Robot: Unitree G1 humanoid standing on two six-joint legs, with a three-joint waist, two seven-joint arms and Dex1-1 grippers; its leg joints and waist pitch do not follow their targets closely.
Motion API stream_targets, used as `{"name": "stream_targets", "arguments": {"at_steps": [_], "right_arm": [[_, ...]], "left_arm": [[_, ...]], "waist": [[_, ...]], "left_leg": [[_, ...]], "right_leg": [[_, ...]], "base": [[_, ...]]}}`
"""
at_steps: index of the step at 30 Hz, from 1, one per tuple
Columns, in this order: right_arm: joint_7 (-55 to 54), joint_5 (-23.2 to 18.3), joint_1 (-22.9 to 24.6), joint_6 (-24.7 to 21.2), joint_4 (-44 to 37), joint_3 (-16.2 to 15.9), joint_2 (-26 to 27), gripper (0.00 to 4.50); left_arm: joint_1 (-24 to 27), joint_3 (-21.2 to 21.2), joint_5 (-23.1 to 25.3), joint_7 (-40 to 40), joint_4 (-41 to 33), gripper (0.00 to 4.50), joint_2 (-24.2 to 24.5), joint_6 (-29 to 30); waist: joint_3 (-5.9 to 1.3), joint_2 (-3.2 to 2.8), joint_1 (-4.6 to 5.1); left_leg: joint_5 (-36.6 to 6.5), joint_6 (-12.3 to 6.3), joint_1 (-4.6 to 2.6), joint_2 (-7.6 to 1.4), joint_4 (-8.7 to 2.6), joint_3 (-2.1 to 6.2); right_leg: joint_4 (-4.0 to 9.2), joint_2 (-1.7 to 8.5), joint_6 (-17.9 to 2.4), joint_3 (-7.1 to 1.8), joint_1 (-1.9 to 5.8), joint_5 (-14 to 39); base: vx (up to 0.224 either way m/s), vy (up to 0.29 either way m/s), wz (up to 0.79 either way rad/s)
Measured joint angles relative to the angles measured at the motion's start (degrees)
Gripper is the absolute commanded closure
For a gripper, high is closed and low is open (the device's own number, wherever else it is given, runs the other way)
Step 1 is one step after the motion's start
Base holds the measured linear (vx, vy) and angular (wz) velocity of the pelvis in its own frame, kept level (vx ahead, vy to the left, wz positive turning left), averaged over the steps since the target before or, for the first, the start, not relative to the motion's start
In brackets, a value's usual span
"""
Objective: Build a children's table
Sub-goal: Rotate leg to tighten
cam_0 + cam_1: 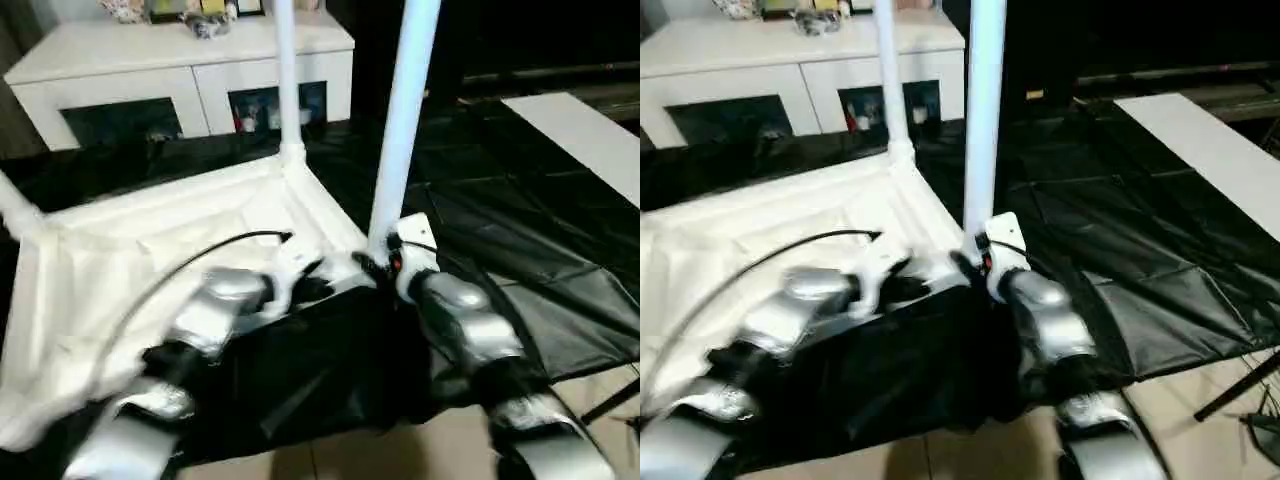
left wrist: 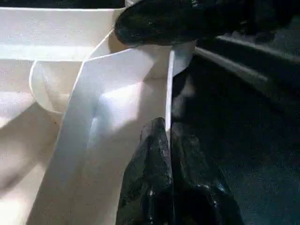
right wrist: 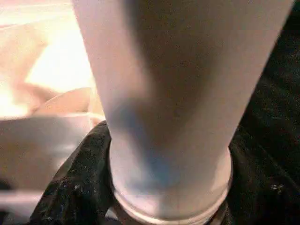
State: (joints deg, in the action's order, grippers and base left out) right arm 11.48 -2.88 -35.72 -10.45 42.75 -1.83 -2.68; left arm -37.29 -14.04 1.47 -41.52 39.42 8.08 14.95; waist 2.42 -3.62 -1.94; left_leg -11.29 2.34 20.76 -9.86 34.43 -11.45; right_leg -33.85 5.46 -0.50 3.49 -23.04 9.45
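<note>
- Nearest in the head views, two silver forearms reach forward over a black sheet (image 1: 520, 250) spread over a table; the sheet is glossy and creased, and pale floor shows at its near edge
- The left tool (image 2: 165, 136) is clenched: the left wrist view shows its two black fingers (image 2: 150, 173) pressed together on the thin upright edge of the tabletop's side wall, a detail that the head views blur
- The right tool (image 3: 164, 197) grasps the base of the near leg (image 1: 402, 120); the right wrist view shows a black finger (image 3: 77, 183) on each side of the round tube, just above a lip at its foot, which the head views hide behind the wrist
- The tabletop (image 1: 150, 260) lies upside down on the black sheet, a smooth white plastic rectangle with raised side walls and a rounded corner; a black cable arcs over it toward the left wrist
- The near leg stands upright at the tabletop's near right corner, a smooth white tube
- A second leg (image 1: 285, 70) rises from the far right corner socket, thinner in view and also upright
- A third leg (image 1: 15, 205) slants out at the far left corner in the left eye view
- To the far right a flat white board (image 1: 1200, 140) lies on the sheet
- Farthest, a white cabinet (image 1: 180, 70) with dark glass doors, small items on its top
</note>
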Motion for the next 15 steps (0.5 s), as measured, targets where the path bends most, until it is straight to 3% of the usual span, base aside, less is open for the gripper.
{"name": "stream_targets", "arguments": {"at_steps": [3, 5, 7, 12, 15], "right_arm": [[-5.50, 0.77, -2.18, 1.56, 3.68, 1.28, 1.77, 1.80], [-5.35, 0.83, -2.20, 3.09, 4.42, 1.42, 1.80, 1.24], [-4.73, 1.10, -2.17, 3.79, 4.64, 1.41, 1.84, 1.08], [4.30, 1.08, -0.75, 3.16, 1.42, -0.43, 0.68, 0.75], [15.62, 0.00, 1.46, 1.50, -3.63, -3.82, -4.50, 0.75]], "left_arm": [[-1.31, 0.35, 0.18, 2.57, 2.46, 4.50, -1.78, -0.17], [-1.48, 0.36, 0.17, 2.56, 2.76, 4.50, -1.76, -0.50], [-1.49, 0.37, 0.38, 2.56, 2.91, 4.50, -1.56, -1.02], [-0.47, 0.85, 0.36, 0.11, 1.38, 4.50, 2.07, -2.07], [1.43, 0.47, -0.18, -5.05, -1.87, 4.50, 5.32, -2.10]], "waist": [[-0.21, -0.32, -0.02], [-0.25, -0.37, -0.05], [-0.29, -0.44, -0.04], [-0.16, -0.11, 0.43], [-0.15, -0.07, 0.30]], "left_leg": [[0.00, -0.01, 0.03, 0.07, -0.12, 0.00], [0.00, -0.02, 0.10, 0.06, -0.22, 0.03], [0.01, -0.02, 0.15, 0.06, -0.23, 0.02], [0.00, -0.02, 0.35, -0.03, -0.23, 0.31], [0.00, -0.01, 0.31, -0.09, -0.41, 0.30]], "right_leg": [[0.20, 0.03, 0.02, -0.02, 0.03, 0.01], [0.34, 0.02, 0.03, 0.03, 0.03, 0.01], [0.36, 0.02, 0.04, 0.03, 0.01, -0.02], [0.37, -0.04, 0.07, 0.28, -0.11, -0.11], [0.37, -0.09, -0.02, 0.31, -0.21, -0.17]], "base": [[0.000, 0.000, 0.00], [0.000, 0.000, 0.00], [0.000, 0.000, 0.00], [0.000, 0.000, 0.00], [0.000, 0.000, 0.00]]}}
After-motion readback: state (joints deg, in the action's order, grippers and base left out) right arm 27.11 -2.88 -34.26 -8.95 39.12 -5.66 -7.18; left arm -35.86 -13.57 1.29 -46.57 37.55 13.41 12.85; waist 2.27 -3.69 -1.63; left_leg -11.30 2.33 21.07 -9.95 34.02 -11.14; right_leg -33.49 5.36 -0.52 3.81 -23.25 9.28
